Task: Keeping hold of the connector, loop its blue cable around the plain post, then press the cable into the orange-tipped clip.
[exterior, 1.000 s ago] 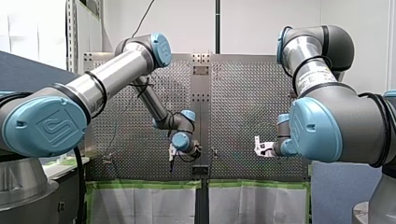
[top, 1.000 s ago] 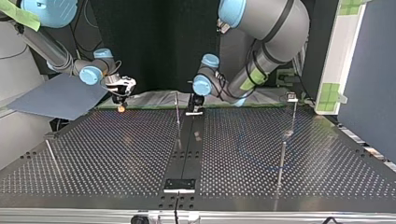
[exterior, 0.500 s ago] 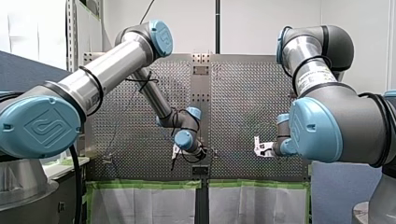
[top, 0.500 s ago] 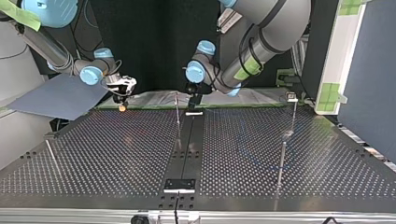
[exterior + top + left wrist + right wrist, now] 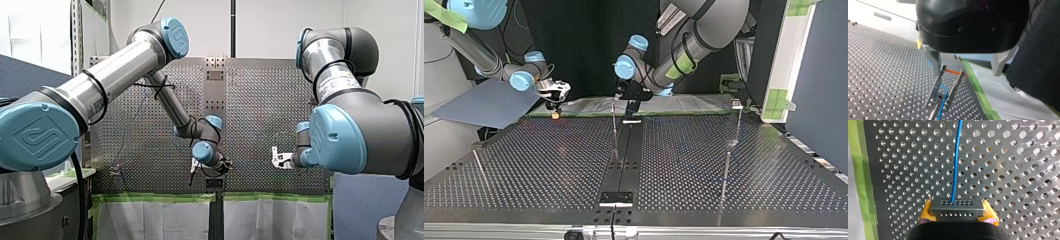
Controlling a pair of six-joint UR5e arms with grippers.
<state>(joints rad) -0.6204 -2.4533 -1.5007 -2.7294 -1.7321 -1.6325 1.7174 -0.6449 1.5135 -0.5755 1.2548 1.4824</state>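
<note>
Gripping connector [image 5: 957, 207] w/ right pincer [image 5: 958, 211], blue cable [image 5: 956, 165] ahead.

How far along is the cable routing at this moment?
Done: my right gripper holds the connector between its yellow pads, the blue cable running off it over the table. In hand: my left gripper is at the cable, an orange-tipped piece close by it. Left: nothing that I can see; the cable runs between the prongs of the orange-tipped clip, and both steps look done.
</note>
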